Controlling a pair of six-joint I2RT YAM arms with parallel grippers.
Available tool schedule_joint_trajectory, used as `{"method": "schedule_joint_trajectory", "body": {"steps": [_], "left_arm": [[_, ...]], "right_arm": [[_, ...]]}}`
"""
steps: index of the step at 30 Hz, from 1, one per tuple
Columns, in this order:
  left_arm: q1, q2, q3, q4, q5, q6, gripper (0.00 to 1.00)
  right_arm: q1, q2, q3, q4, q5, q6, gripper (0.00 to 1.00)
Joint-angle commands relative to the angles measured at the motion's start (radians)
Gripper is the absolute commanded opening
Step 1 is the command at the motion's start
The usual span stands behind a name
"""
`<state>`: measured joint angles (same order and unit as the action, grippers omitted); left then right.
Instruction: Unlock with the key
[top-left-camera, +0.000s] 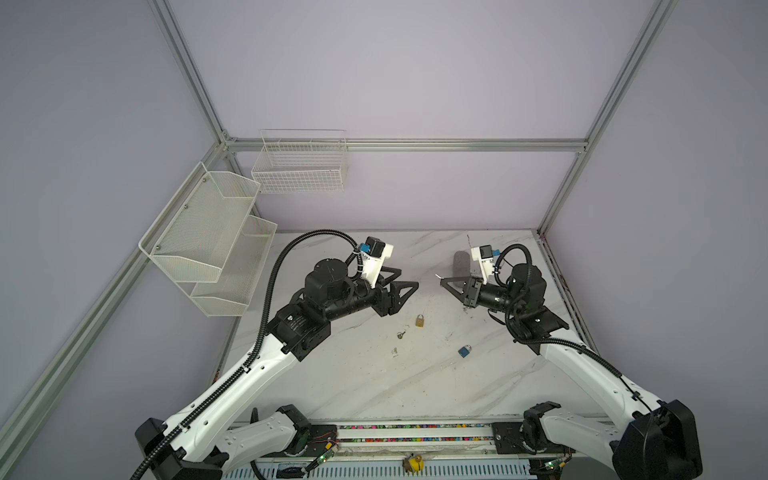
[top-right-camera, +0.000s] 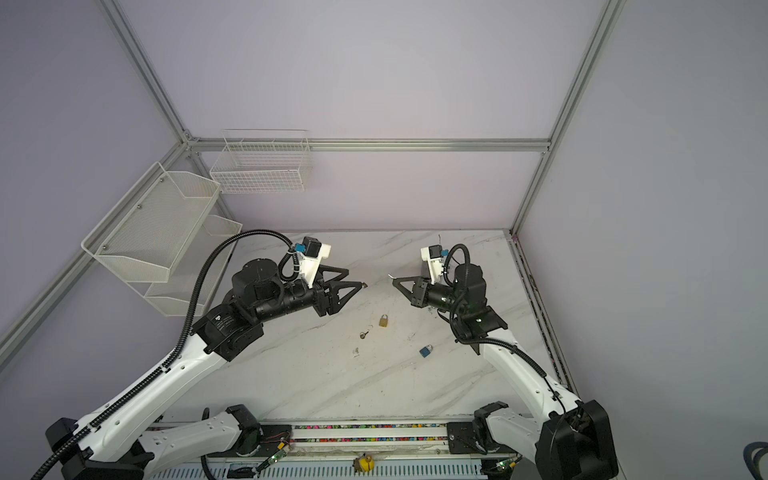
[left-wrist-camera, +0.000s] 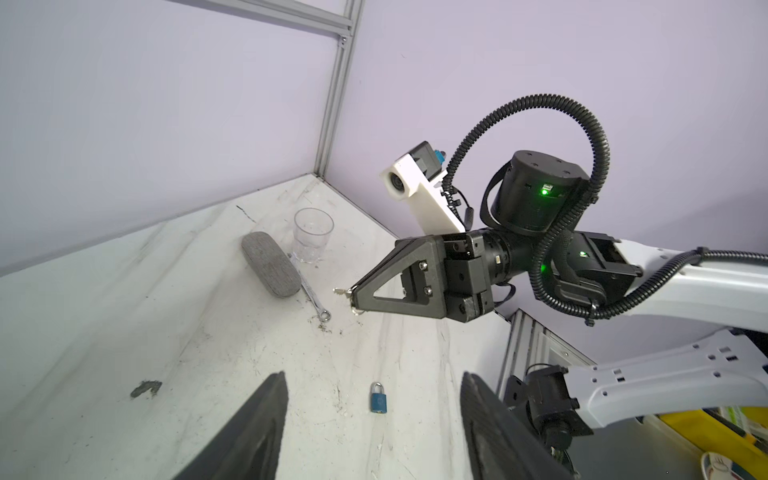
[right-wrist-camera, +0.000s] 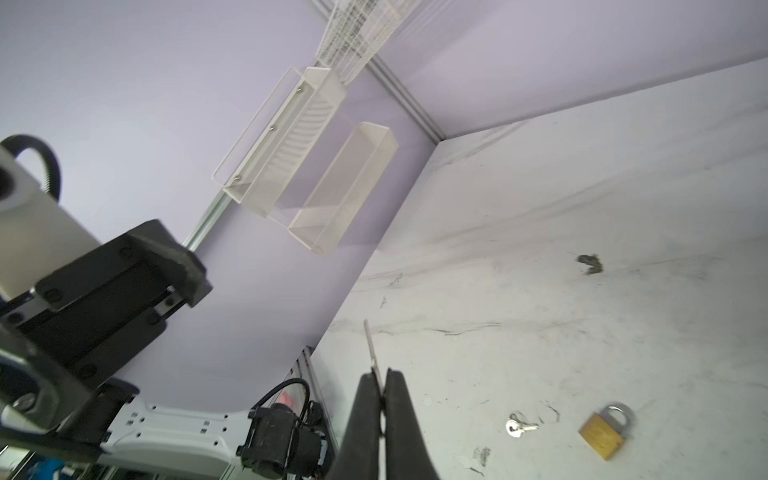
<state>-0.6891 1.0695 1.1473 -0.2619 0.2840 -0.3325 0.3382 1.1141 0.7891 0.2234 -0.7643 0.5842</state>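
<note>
Our right pincer (left-wrist-camera: 355, 293) is clamped on a small silver key (right-wrist-camera: 370, 347), whose blade sticks out past the tips, raised above the far right of the bench (top-left-camera: 374, 386). Our left pincer (top-left-camera: 409, 277) hangs with its jaws apart and nothing between them, facing the right one across a gap. The brass padlock (top-left-camera: 420, 321) lies on the bench, nearer than both, its shackle apparently seated. A second key (top-left-camera: 400, 335) lies just left of it, and a blue padlock (top-left-camera: 465, 351) nearer and right. We judge the key secured, but no lock is held, so inserting and turning remain.
</note>
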Motion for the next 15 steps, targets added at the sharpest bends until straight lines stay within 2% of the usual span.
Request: {"method": "schedule_joint_trajectory", "body": {"steps": [1,6,15], "left_arm": [[-0.093,0.043,-0.011,0.006,-0.182,-0.062,0.69],[-0.243,0.187,0.032,-0.070,-0.334,-0.055,0.72],[-0.417,0.552,0.229,-0.221,-0.481,-0.015,0.73]], "right_arm": [[-0.050,-0.013,0.062,-0.186,0.097,-0.055,0.00],[-0.096,-0.012,0.101,-0.248,0.212,-0.046,0.00],[-0.168,0.082,0.124,-0.248,0.228,-0.007,0.00]]}}
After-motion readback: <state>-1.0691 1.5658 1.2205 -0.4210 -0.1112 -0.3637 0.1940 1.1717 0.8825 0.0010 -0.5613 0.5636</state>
